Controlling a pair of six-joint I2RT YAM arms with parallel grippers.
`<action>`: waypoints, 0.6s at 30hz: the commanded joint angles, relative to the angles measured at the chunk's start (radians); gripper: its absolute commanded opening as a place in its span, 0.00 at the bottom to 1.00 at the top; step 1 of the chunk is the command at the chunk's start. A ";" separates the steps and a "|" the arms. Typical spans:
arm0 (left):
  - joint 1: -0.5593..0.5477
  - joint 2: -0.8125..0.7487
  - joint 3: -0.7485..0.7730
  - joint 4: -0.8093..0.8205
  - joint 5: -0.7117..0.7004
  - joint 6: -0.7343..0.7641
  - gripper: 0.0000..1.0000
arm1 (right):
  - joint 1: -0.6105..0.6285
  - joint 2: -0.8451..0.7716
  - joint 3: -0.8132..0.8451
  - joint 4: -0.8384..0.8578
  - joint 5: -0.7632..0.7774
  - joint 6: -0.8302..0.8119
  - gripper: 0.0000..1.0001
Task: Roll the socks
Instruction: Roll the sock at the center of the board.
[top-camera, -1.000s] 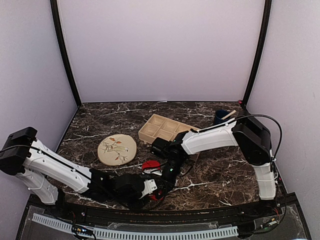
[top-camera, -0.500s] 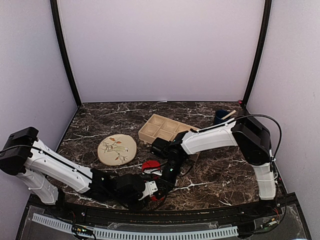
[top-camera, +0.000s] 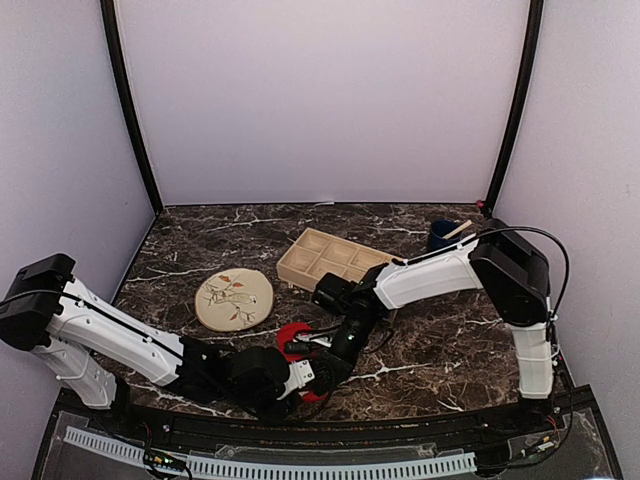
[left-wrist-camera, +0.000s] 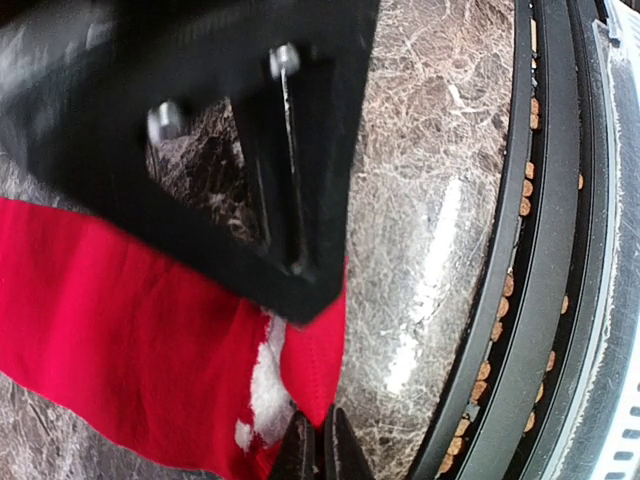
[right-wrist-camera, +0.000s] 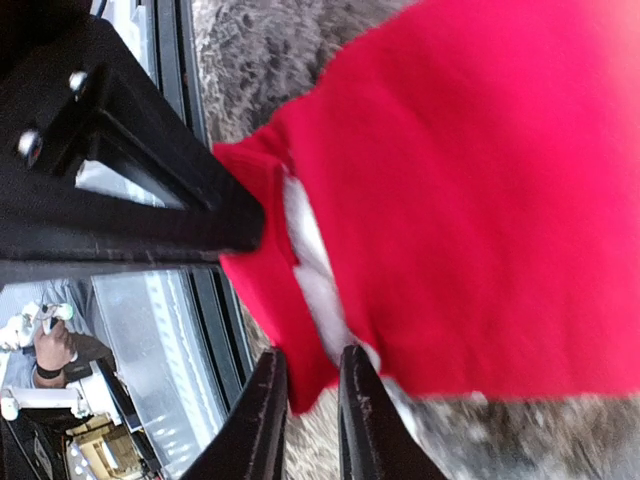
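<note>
At the near edge of the tabletop (left-wrist-camera: 420, 200), the left hand (left-wrist-camera: 318, 455) is pressed together, pinching the red sock (left-wrist-camera: 130, 330) beside its white marking. The right hand (right-wrist-camera: 305, 420) is slightly spread around a corner.

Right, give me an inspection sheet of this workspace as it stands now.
Surface: dark marble-look tabletop, white veins.
Job's things: red fabric sock with white markings, between both grippers.
Clutter: round beige leaf-patterned plate; wooden compartment tray; blue cup.
Grippers: left gripper, jaws shut on the sock's edge; right gripper, jaws slightly apart around its corner.
Cables: black cable looping over the right arm.
Surroundings: plain pale walls, black corner posts.
</note>
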 joint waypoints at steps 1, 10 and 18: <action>0.010 -0.034 -0.011 -0.041 0.034 -0.036 0.00 | -0.033 -0.062 -0.066 0.112 -0.017 0.054 0.19; 0.062 -0.042 0.004 -0.065 0.092 -0.055 0.00 | -0.078 -0.152 -0.198 0.289 -0.035 0.139 0.22; 0.145 -0.047 0.019 -0.087 0.204 -0.073 0.00 | -0.109 -0.251 -0.343 0.479 0.001 0.224 0.22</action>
